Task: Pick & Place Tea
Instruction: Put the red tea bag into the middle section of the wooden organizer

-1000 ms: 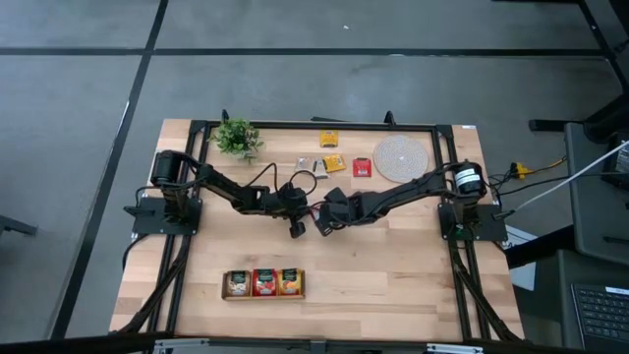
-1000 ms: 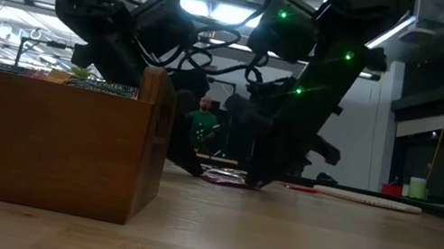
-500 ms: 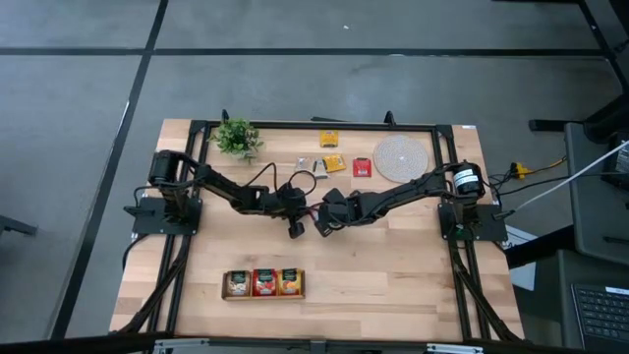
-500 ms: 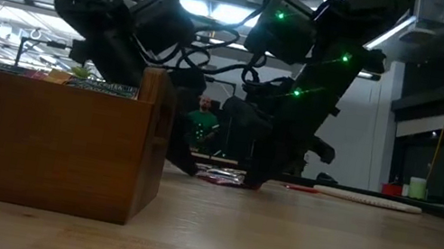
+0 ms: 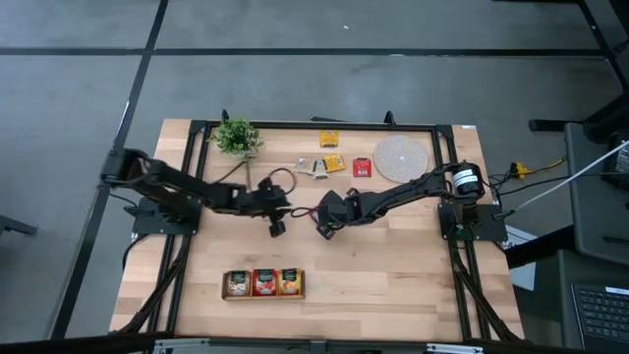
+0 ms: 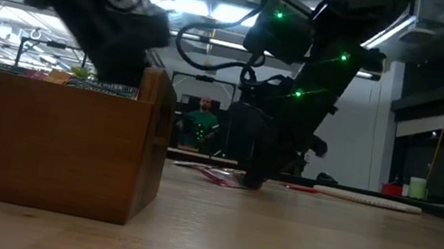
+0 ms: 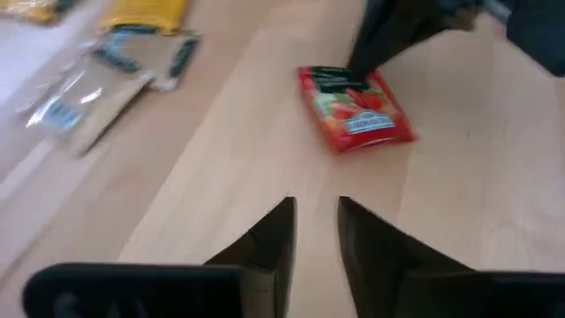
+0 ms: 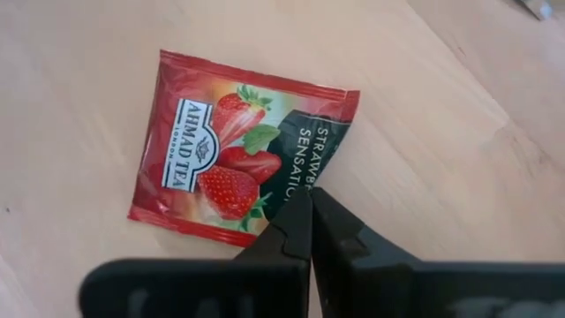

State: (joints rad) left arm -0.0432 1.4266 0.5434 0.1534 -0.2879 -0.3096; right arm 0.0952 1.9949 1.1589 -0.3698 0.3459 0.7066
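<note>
Wooden three-compartment tray [image 5: 263, 294] looks stocked. Right gripper [image 8: 309, 205] has its jaws pinched shut on the red strawberry tea sachet [image 8: 240, 146]; left gripper [image 7: 315, 212], jaws slightly apart, holds nothing. More sachets [image 5: 324, 163] wait on the table [image 5: 393, 265].

A long wooden tray [image 5: 263, 296] with 3 compartments sits near the front edge of the light wooden table [image 5: 393, 265]. Well behind the tray, a small green potted plant [image 5: 236, 137] occupies the far left corner and a round pale woven mat [image 5: 400, 157] lies toward the far right. Beyond the table, a person in a green top [image 6: 201, 124] is visible in the room.
</note>
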